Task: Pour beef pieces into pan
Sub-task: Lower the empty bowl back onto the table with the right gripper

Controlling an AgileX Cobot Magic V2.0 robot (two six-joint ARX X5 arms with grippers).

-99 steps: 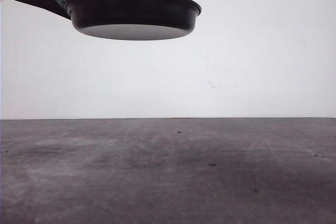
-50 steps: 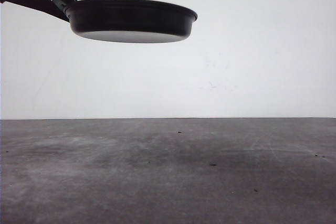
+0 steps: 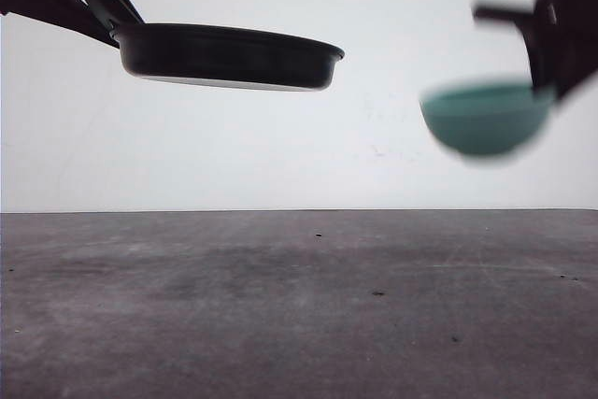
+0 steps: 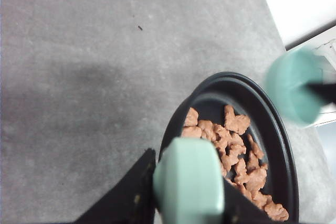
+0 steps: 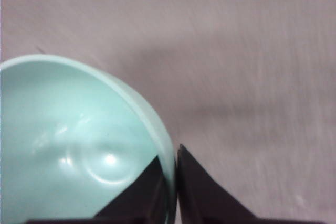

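Swinging clear right, bowl [image 3: 484, 119]; pan [image 3: 227, 55] lower, beef pieces [image 4: 236, 156] inside.

Bright even light, pale backdrop, motion-blurred teal bowl [image 3: 483, 119], soft shadows on grey table [image 3: 299, 324], streaky right wrist view

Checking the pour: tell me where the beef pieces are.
In the left wrist view, the beef pieces lie inside the pan, held up by the left gripper.

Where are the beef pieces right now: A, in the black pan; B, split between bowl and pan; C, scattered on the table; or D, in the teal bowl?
A: the left wrist view shows the beef pieces lying in the pan, while the right wrist view shows the bowl empty.
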